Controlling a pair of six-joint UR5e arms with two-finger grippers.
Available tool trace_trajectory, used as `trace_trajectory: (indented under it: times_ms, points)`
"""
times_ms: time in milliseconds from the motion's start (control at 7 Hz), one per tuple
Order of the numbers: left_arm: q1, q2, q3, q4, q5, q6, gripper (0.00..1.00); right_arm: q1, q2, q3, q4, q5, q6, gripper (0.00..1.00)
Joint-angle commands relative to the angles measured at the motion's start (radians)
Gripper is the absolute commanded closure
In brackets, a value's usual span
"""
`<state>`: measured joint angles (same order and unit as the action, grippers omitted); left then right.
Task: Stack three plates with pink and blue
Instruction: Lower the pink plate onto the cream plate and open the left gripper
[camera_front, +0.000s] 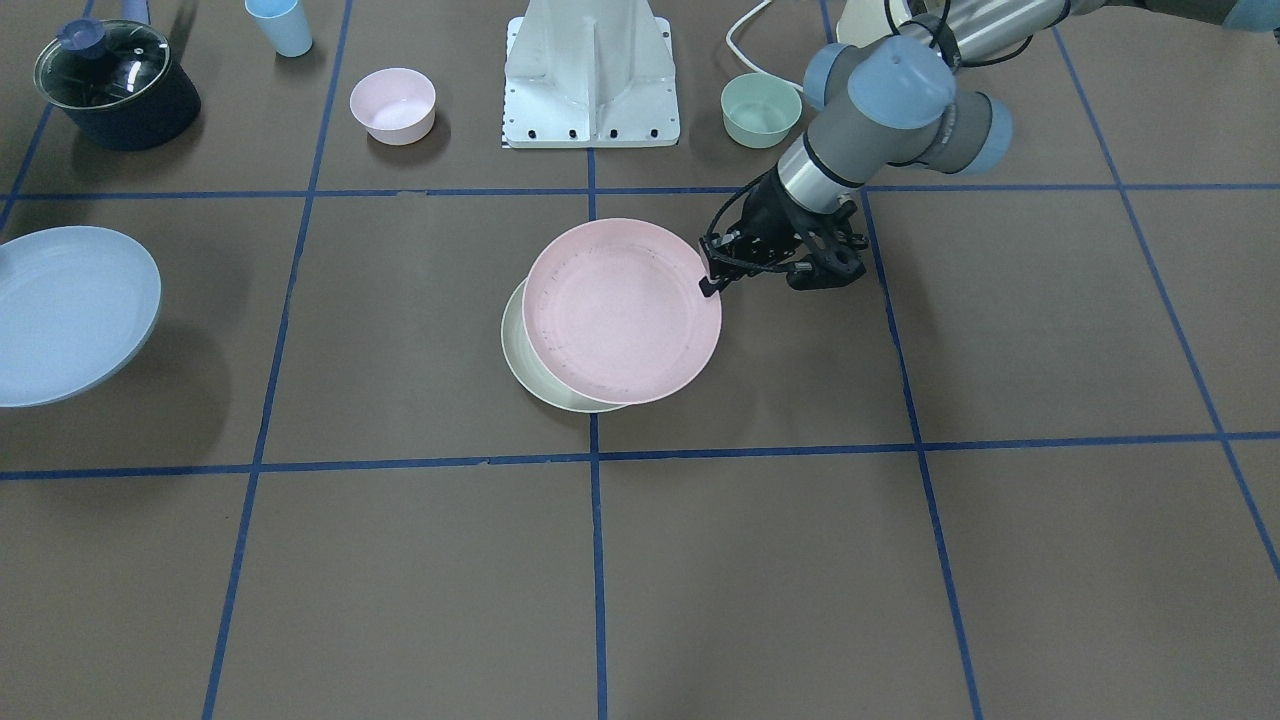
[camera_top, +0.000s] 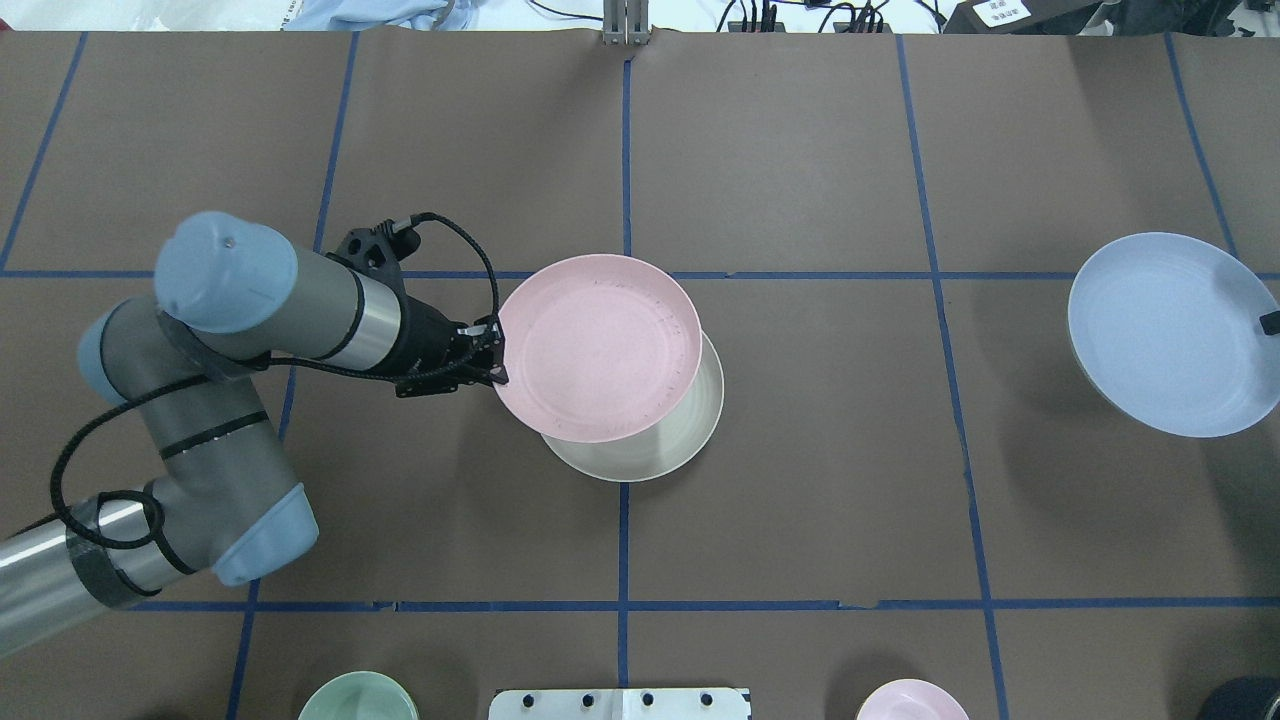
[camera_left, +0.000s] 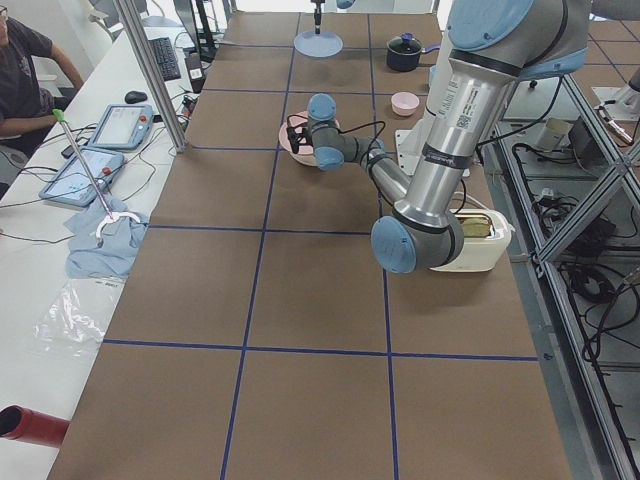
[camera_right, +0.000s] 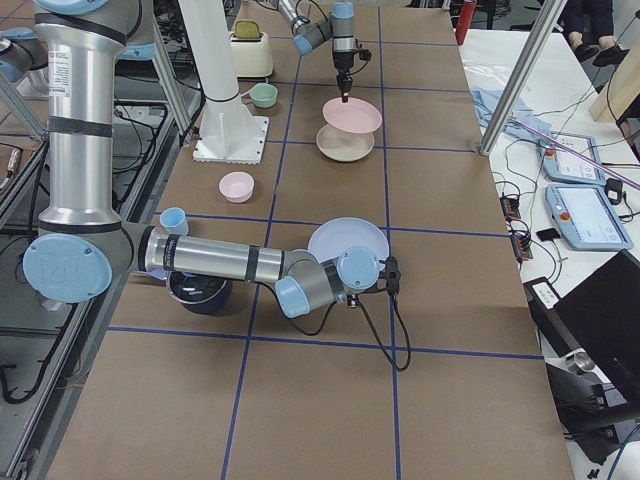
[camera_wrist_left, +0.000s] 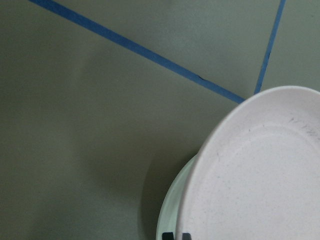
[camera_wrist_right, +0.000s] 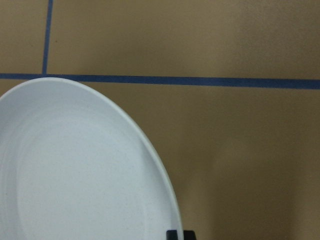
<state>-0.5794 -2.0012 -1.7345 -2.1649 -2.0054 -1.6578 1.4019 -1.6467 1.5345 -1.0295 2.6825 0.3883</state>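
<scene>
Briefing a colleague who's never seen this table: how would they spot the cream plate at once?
From the robot's white base, follow the blue tape line out to the middle, where the left gripper holds the pink plate by its rim. The cream plate lies just beneath it, a pale crescent; it is the only plate no gripper holds.

Brown bench (camera_front: 400, 560), blue tape grid (camera_front: 598, 560). Lying directly on it: cream-white plate (camera_front: 545, 378) at centre; pink bowl (camera_front: 393, 105), mint bowl (camera_front: 761, 110), blue cup (camera_front: 280, 25), lidded dark pot (camera_front: 115, 85) and white robot base (camera_front: 591, 80) along the robot's edge.
</scene>
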Motion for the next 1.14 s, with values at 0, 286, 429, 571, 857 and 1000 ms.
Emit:
trace_trajectory:
  times_ms: [0,286,429,571,857,1000]
  points:
    - [0.068,-0.011,0.015,0.011,0.048,0.000,1.00,0.002,0.001,0.076,0.000,0.004,0.130,1.00]
    - [0.070,-0.040,0.064,0.011,0.062,0.000,1.00,0.000,0.007,0.107,0.002,0.003,0.194,1.00]
    - [0.070,-0.048,0.073,0.010,0.060,0.000,0.84,0.000,0.008,0.113,0.002,0.003,0.196,1.00]
    - [0.070,-0.050,0.073,0.008,0.060,0.003,0.20,-0.001,0.007,0.121,0.002,0.003,0.198,1.00]
    - [0.034,-0.047,0.037,0.008,0.053,0.004,0.00,-0.020,0.007,0.151,0.000,-0.001,0.213,1.00]
    - [-0.034,-0.031,-0.005,0.013,0.003,0.016,0.00,-0.067,0.016,0.198,0.000,-0.021,0.307,1.00]
